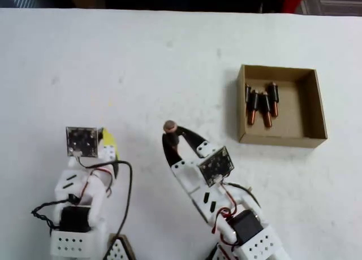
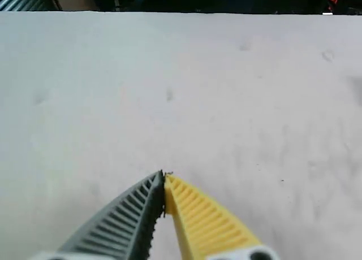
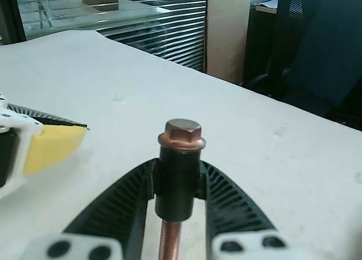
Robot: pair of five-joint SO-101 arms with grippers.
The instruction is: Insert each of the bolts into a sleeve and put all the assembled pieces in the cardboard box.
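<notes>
High view: 4 assembled pieces (image 1: pixel 260 104) are seen in the brown cardboard box (image 1: pixel 318 110) on the white table (image 1: pixel 141 62); left wrist view: the grey-and-yellow left hand (image 2: pixel 164 183) is pressed closed, holding nothing; right wrist view: a copper hex-headed bolt (image 3: pixel 181 134), seated in a black cylindrical sleeve (image 3: pixel 177 183), is clamped by the black right hand (image 3: pixel 178 170); delivery is judged in hand; carriage over the box and release are required next.

The high camera looks down over the whole table (image 1: pixel 169 56). The left wrist camera skims low toward the far edge. The right wrist camera, close behind the right gripper (image 3: pixel 178 170) and its sleeved bolt (image 3: pixel 181 137), faces far-left, sharing the left gripper (image 3: pixel 79 128) with the overhead view.
</notes>
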